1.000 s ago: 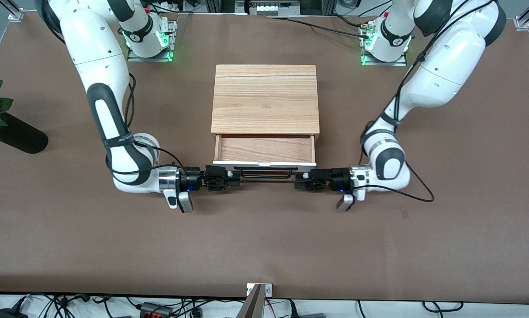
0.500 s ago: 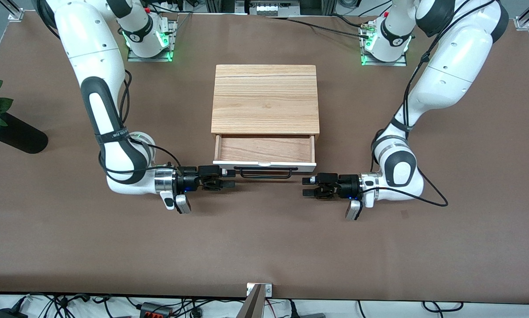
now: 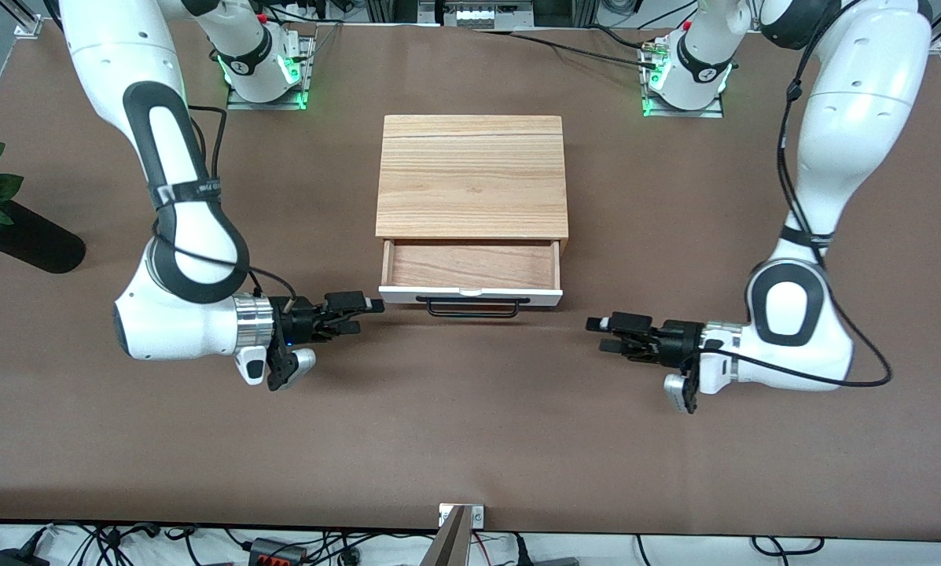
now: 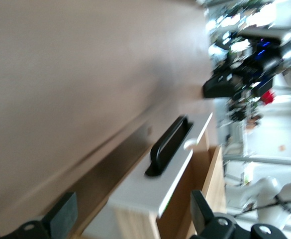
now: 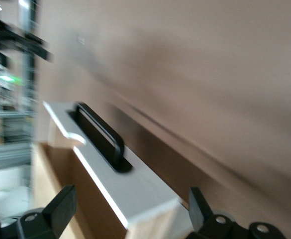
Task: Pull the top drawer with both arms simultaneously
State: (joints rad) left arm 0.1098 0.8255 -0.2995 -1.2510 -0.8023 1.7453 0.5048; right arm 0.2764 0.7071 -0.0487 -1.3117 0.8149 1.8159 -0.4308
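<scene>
Drawer [image 3: 470, 269] sits pulled out, handle [image 3: 470, 307] free. I've backed both grippers off sideways since a second ago: left gripper [image 3: 608, 334] and right gripper [image 3: 358, 308] spread wide, empty. Pull looks done.

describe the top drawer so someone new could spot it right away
Find the wooden cabinet in the middle of the brown table. The top drawer juts out from under the cabinet's top panel toward the front camera, showing a reddish-brown wood interior. A white front panel with a thin black bar handle marks it out from the pale striped panel above it.
</scene>
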